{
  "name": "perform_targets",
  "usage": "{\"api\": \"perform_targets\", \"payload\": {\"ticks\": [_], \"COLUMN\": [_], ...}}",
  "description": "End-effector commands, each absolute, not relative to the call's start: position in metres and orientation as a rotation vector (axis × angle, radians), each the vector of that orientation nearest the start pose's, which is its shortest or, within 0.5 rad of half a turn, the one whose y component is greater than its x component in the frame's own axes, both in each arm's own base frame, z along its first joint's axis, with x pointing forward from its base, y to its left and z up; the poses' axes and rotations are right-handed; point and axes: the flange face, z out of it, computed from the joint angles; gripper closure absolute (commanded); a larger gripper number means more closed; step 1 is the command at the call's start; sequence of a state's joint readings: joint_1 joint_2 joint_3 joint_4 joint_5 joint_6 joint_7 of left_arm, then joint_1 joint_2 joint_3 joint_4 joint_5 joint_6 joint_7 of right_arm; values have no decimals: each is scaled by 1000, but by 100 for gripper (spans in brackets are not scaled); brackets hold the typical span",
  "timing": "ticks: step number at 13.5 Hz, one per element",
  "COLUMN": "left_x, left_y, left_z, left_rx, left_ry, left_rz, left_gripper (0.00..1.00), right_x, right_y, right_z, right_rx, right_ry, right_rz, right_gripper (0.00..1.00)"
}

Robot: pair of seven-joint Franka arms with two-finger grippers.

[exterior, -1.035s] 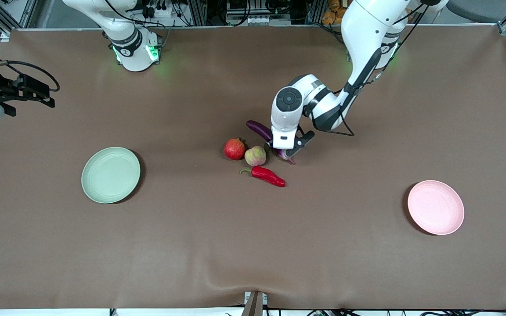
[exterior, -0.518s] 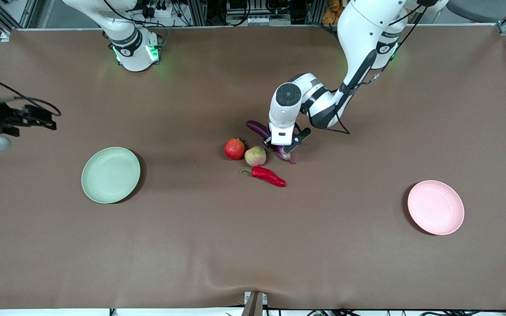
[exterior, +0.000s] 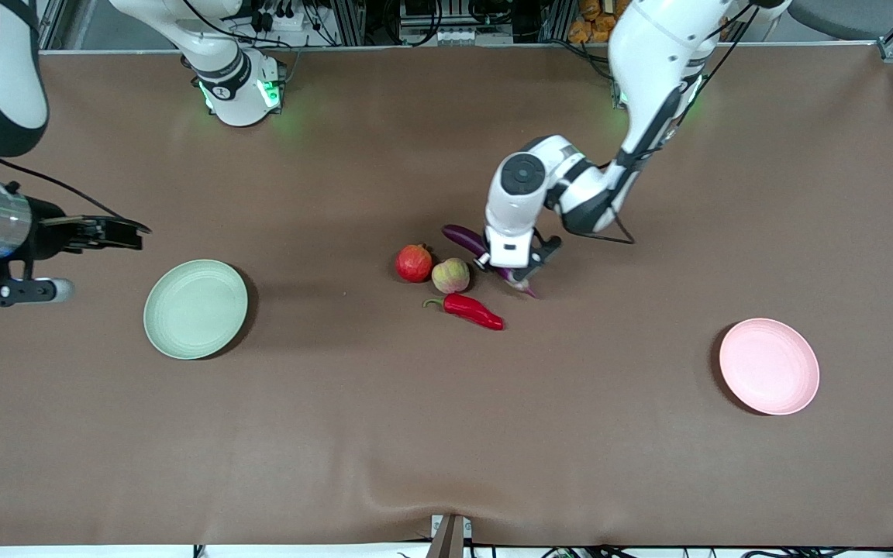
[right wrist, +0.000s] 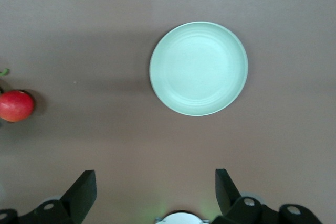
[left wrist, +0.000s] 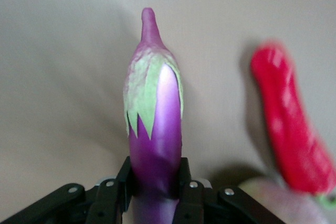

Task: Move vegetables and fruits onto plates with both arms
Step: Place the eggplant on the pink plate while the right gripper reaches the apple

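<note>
While the pink plate [exterior: 769, 366] and green plate [exterior: 195, 308] lie bare nearest the camera, the chili [exterior: 473, 311] runs ten-to-four o'clock, stem at ten. Peach [exterior: 451, 275] and pomegranate [exterior: 414, 263] sit beside it. The left tool [exterior: 515, 271] is clamped on the eggplant [exterior: 471, 240], stem at five. The right tool [exterior: 109, 232], fingers apart, hovers over the desk [exterior: 446, 434] near the green plate.

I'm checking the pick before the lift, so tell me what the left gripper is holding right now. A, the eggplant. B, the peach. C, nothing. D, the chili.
A: the left wrist view shows the left gripper with its fingers pressed on either side of the eggplant, while the chili lies apart on the table.
</note>
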State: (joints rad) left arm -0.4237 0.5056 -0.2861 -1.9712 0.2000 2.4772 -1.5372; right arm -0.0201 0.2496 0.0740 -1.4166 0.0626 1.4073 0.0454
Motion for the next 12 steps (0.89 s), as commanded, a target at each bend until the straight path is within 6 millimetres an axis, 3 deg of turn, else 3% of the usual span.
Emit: {"api": "perform_targets", "payload": {"ticks": [1, 5, 7, 9, 12], "left_x": [511, 575, 595, 607, 626], "left_y": [-326, -191, -115, -43, 48], "left_z": [269, 281, 282, 281, 282], "left_rx": [-2957, -3004, -3033, -3055, -3092], "left_ry": [-961, -752, -611, -486, -274], "left_rz": [-45, -40, -29, -16, -37], "left_gripper": [100, 100, 100, 100, 100], "right_x": [604, 601, 601, 589, 576], "right_y": [62, 125, 174, 228, 315], "right_z": [536, 528, 511, 503, 473], "right_rx": [-3015, -2920, -2920, -2931, -2915], "right_ry": [88, 330, 469, 502, 605], "right_rz": [429, 479, 483, 464, 418], "right_gripper": [0, 0, 0, 0, 0]}}
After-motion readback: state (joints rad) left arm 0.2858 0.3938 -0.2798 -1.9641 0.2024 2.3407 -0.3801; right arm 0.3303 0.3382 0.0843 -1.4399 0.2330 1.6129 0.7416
